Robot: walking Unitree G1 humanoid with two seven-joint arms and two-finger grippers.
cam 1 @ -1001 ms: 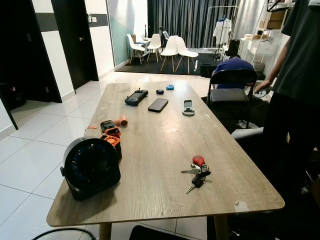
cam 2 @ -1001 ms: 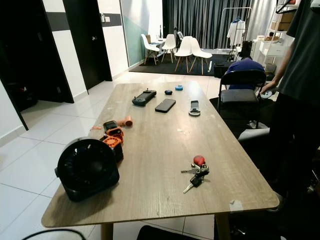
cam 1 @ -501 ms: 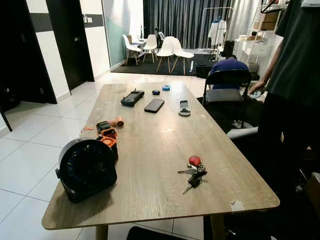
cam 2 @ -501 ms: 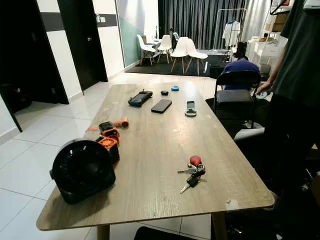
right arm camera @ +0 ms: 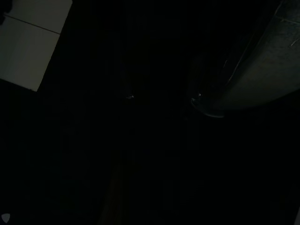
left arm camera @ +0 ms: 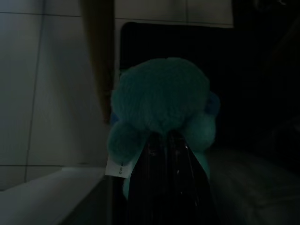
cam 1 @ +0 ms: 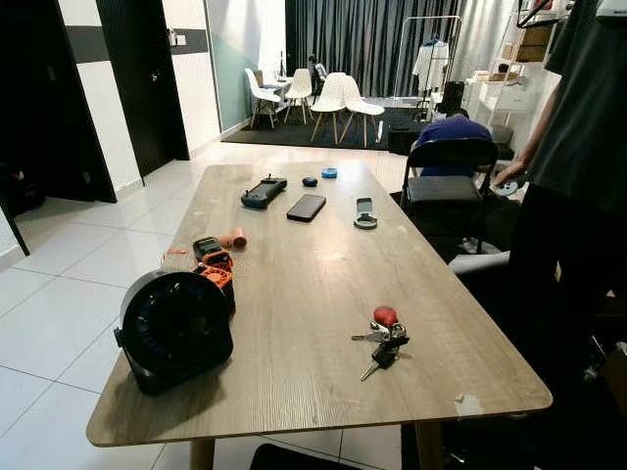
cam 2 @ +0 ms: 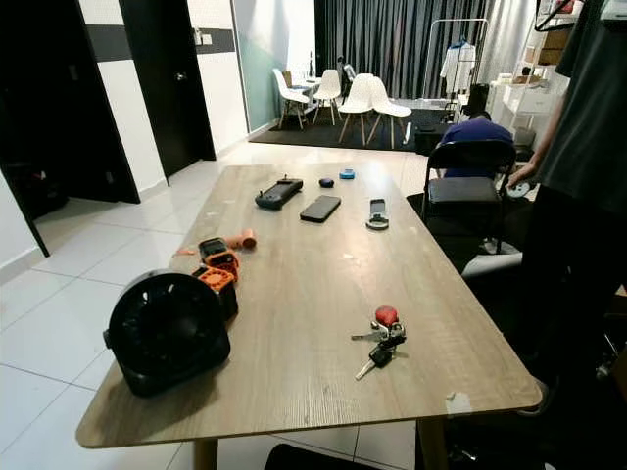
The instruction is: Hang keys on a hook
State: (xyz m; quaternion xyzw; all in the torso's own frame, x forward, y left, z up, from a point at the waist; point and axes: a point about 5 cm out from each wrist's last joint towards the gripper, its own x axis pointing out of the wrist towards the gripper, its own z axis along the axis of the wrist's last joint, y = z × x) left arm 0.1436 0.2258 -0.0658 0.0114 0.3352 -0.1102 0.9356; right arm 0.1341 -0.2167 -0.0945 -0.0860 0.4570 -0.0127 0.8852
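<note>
A bunch of keys (cam 1: pixel 383 338) with a red fob lies on the near right part of the long wooden table (cam 1: pixel 313 284), well in from its right edge. In the dim left wrist view, my left gripper (left arm camera: pixel 162 140) hangs below the table level. Its two black fingers are closed together on a teal plush toy (left arm camera: pixel 161 101) with a white tag. The right wrist view is almost black, and I can make out only a pale floor tile and a curved grey edge.
On the table's near left stand a black round fan (cam 1: pixel 176 328) and an orange-black tool (cam 1: pixel 215 261). Farther back lie a phone (cam 1: pixel 307 207), a handheld controller (cam 1: pixel 265 191) and small items. A person (cam 1: pixel 578 186) stands at the right beside a black chair (cam 1: pixel 451 181).
The whole picture has shifted slightly, so the camera moved. The keys and the other things on the table have stayed in place.
</note>
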